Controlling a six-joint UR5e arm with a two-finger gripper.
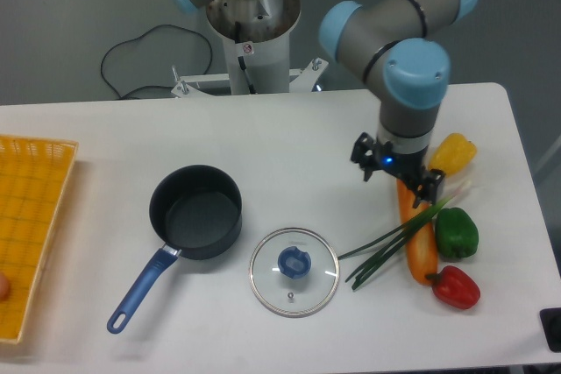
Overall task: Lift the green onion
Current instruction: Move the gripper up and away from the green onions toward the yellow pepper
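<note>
One empty pot (pixel 195 213), lid (pixel 294 271) beside; gripper (pixel 399 174) over green onion (pixel 399 238), jaw open.

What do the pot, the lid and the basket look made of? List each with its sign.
Pot: dark, matte body, likely coated metal; the blue handle looks like plastic.
Lid: clear glass, since the table shows through, with a metal-looking rim and a blue knob, probably plastic.
Basket: yellow-orange open grid, probably moulded plastic, though woven material cannot be ruled out.
</note>
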